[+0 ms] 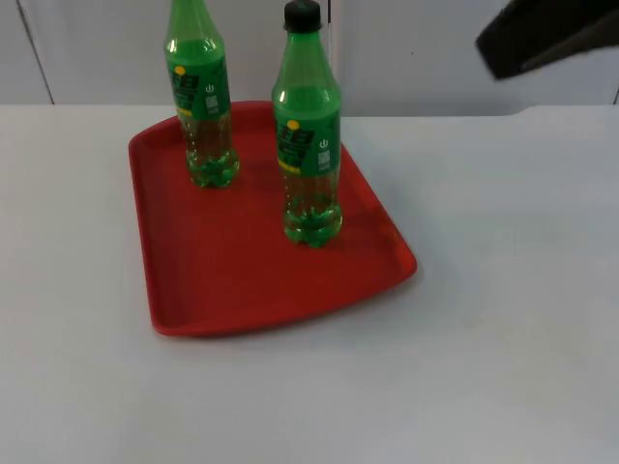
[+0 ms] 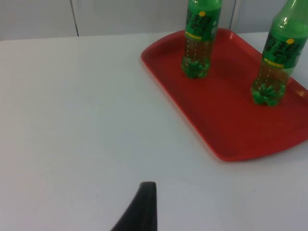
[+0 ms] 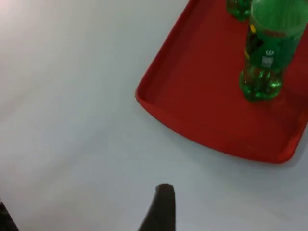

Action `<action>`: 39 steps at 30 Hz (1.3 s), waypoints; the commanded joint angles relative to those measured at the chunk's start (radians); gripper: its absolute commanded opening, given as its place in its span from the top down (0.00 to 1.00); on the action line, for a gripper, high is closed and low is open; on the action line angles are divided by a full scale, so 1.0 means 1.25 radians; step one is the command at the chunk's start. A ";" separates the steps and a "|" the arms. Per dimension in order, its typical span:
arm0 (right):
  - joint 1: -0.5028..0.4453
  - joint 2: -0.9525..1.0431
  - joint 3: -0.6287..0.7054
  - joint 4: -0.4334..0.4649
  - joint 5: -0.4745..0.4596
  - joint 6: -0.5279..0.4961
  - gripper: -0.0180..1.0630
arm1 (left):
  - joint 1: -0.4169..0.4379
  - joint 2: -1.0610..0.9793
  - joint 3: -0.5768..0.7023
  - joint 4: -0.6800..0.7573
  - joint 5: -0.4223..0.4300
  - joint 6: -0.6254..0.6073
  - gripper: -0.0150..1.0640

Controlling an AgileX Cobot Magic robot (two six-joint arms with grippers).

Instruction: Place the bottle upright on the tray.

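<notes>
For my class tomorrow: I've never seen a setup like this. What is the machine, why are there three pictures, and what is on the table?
This is a robot with two black arms, each ending in a two-finger gripper, working at a white table. The three pictures show one moment from three cameras. The top view looks down and forward from a fixed camera; part of the right arm shows as a dark shape above the table. The other two come from cameras on the arms' wrists; the black fingertip in the left wrist view belongs to the left gripper, and the fingertip in the right wrist view to the right gripper. On the table lies a red tray. Two green bottles stand upright on it: one with a black cap nearer the camera, the other bottle toward the wall. Neither gripper holds anything.
</notes>
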State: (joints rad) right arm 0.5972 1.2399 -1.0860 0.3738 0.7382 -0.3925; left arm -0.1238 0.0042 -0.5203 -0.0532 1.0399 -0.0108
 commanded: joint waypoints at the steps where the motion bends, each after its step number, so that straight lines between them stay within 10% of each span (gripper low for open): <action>1: 0.004 -0.030 0.002 0.005 0.004 -0.009 0.31 | -0.005 -0.003 0.002 0.002 -0.002 0.002 0.14; 30: 0.004 -0.694 0.364 -0.011 -0.055 0.015 0.31 | -0.005 -0.003 0.002 0.002 -0.002 0.002 0.14; 39: 0.004 -0.880 0.374 -0.056 0.120 0.035 0.31 | -0.005 -0.003 0.002 0.000 -0.002 0.001 0.14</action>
State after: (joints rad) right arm 0.5972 0.1654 -0.6225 0.3170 0.8480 -0.3582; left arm -0.1238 0.0042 -0.5203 -0.0532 1.0399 -0.0108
